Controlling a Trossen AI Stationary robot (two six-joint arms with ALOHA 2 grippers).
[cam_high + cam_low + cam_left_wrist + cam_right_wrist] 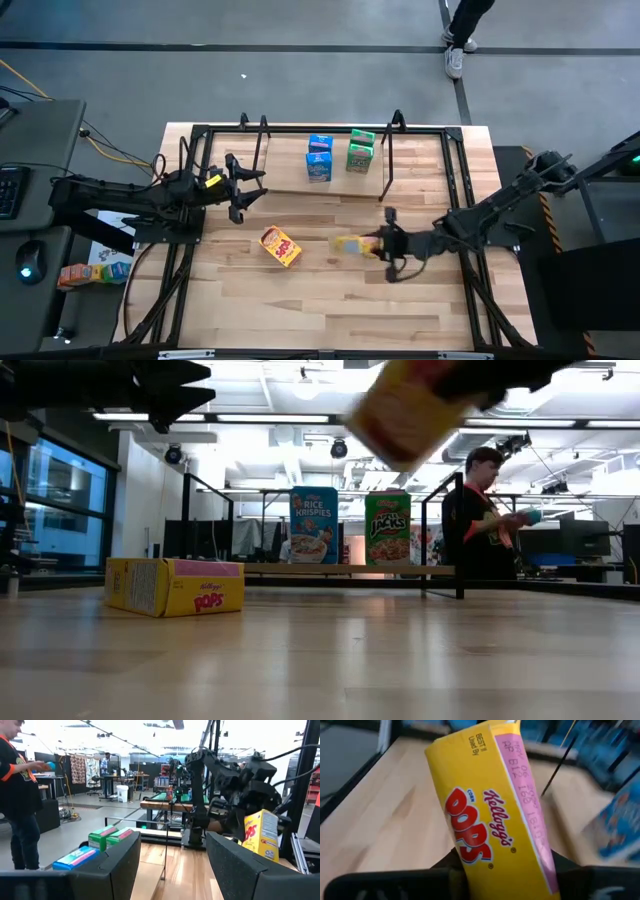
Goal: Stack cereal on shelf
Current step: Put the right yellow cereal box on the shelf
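My right gripper (383,246) is shut on a yellow Corn Pops cereal box (350,243), which is up off the table right of centre; the low view shows that box (410,405) blurred and high. A second yellow Pops box (281,246) lies on its side on the table. On the shelf (290,172) at the far side, blue Rice Krispies boxes (319,158) and green Apple Jacks boxes (360,150) stand upright on the wooden board (350,570). My left gripper (255,190) waits open by the shelf's left end, holding nothing. My right gripper pinches one end of the yellow box (492,870) between its two fingers, one on each broad face. It comes from the table's right, slanting slightly down. The box sticks out past the fingers toward the table's left, tilted, lifted clear of the table.
A black rod frame (185,245) edges the table. Thin shelf uprights (388,160) stand at the board's ends. A person (480,510) stands in the room beyond the far edge. Bare wood (330,305) spans the near half. More small boxes (92,272) lie off the table's left.
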